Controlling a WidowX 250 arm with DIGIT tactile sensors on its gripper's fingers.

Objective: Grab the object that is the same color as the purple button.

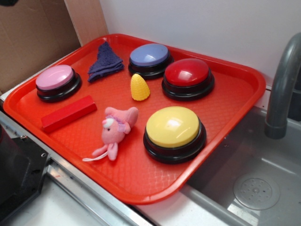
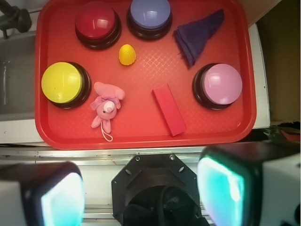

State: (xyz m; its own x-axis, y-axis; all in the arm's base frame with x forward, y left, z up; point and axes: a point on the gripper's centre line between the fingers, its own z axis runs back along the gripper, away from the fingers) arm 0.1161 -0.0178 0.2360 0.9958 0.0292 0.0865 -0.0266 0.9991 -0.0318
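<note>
The object, a small dark purple knitted cloth [image 1: 104, 62] [image 2: 197, 35], lies folded at the far side of the red tray [image 1: 141, 174] [image 2: 136, 132]. It sits between the purple button [image 1: 149, 56] [image 2: 150, 14] and a pink-topped button [image 1: 56, 79] [image 2: 221, 84]. In the wrist view my gripper [image 2: 141, 193] is high above the tray's near edge, well back from the cloth. Its fingers [image 2: 221, 183] stand wide apart and open, with nothing between them. The gripper does not show in the exterior view.
Also on the tray are a red button [image 1: 187, 73], a yellow button [image 1: 173, 127], a yellow corn-shaped toy [image 1: 139, 87], a red block [image 1: 68, 113] and a pink plush toy [image 1: 115, 129]. A grey sink [image 1: 254, 188] with a faucet [image 1: 282, 84] lies to the right.
</note>
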